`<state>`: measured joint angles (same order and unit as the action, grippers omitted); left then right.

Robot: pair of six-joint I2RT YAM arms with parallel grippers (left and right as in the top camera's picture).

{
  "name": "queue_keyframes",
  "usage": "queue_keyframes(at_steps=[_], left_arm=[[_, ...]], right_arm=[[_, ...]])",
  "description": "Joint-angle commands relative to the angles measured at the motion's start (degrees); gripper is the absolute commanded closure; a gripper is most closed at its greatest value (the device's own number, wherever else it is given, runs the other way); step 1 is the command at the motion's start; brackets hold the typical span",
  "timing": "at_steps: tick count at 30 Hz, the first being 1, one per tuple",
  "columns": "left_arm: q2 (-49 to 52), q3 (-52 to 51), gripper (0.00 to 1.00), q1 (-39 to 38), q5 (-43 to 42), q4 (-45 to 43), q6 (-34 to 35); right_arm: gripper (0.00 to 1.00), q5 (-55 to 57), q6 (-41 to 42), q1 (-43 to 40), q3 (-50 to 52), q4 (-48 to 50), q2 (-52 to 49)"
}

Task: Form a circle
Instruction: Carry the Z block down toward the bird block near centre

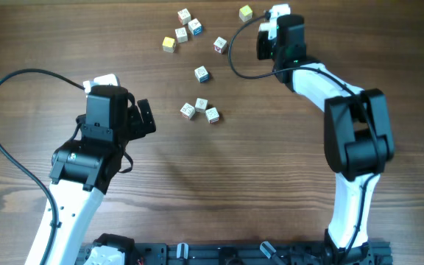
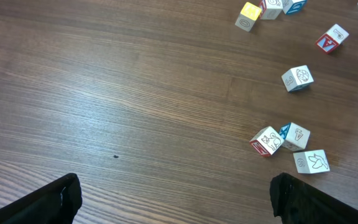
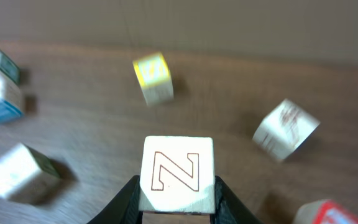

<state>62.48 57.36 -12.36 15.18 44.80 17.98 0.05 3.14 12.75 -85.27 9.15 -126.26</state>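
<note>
Dark wood-grain tabletop (image 1: pixel 65 44), matte and finely streaked, carries two white-and-black robot arms. The left arm (image 1: pixel 79 162) rises from 7 o'clock with its elbow bent. Its left gripper (image 2: pixel 174 186) hovers near 9 o'clock above bare wood, black jaws spread wide and holding nothing. The right arm (image 1: pixel 355 132) climbs from 5 o'clock, folds at a bulky black elbow and stretches to 1 o'clock. There the right gripper (image 3: pixel 178 188) pinches a pale, square-edged N cube (image 3: pixel 178 168) between both fingers, an outlined letter N on its face. Small wooden alphabet cubes (image 1: pixel 181 33), mostly white-faced with coloured markings, lie loose toward 12 o'clock, not yet drawn into a circle. One yellow-faced cube (image 1: pixel 169 44) sits at that group's 8 o'clock edge. A cluster of three cubes (image 1: pixel 202 105) huddles near the table's centre, with a lone cube (image 1: pixel 202 73) just toward 12 o'clock of it.
</note>
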Motion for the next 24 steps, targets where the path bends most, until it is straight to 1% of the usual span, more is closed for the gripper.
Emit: queue_keyframes(at_steps=[1,6,9,11,12,14,16,17,18,21,24], left_arm=[[0.13,0.00,0.00,0.26,0.55,-0.15,0.72],[0.13,0.00,0.00,0.28,0.55,-0.15,0.72],[0.13,0.00,0.00,0.28,0.55,-0.15,0.72],[0.13,0.00,0.00,0.26,0.55,-0.17,0.72],[0.13,0.00,0.00,0.26,0.52,-0.15,0.72],[0.13,0.00,0.00,0.26,0.52,-0.15,0.72],[0.13,0.00,0.00,0.26,0.55,-0.15,0.72],[0.13,0.00,0.00,0.28,0.55,-0.15,0.72],[0.13,0.00,0.00,0.26,0.55,-0.15,0.72],[0.13,0.00,0.00,0.26,0.55,-0.15,0.72],[0.13,0.00,0.00,0.28,0.55,-0.15,0.72]], right_arm=[[0.71,-0.15,0.09,0.20,-0.98,-2.82,5.01],[0.75,-2.69,0.04,1.49,-0.98,-12.74,13.46],[0.75,-6.16,0.11,2.34,-0.98,-19.10,19.69],[0.75,-7.74,2.60,2.78,-0.98,-23.32,23.02],[0.75,-9.66,4.81,3.02,-0.98,-27.61,25.42],[0.75,-12.90,6.34,3.17,-0.98,-32.26,27.21],[0.76,-18.40,8.24,3.17,-0.98,-37.22,27.87],[0.77,-21.57,10.01,3.23,-0.96,-39.71,27.87],[0.77,-27.06,12.11,4.39,0.11,-43.45,27.80],[0.77,-27.04,11.89,7.65,1.18,-46.75,27.65],[0.79,-20.48,12.11,12.81,1.97,-50.93,27.30]])
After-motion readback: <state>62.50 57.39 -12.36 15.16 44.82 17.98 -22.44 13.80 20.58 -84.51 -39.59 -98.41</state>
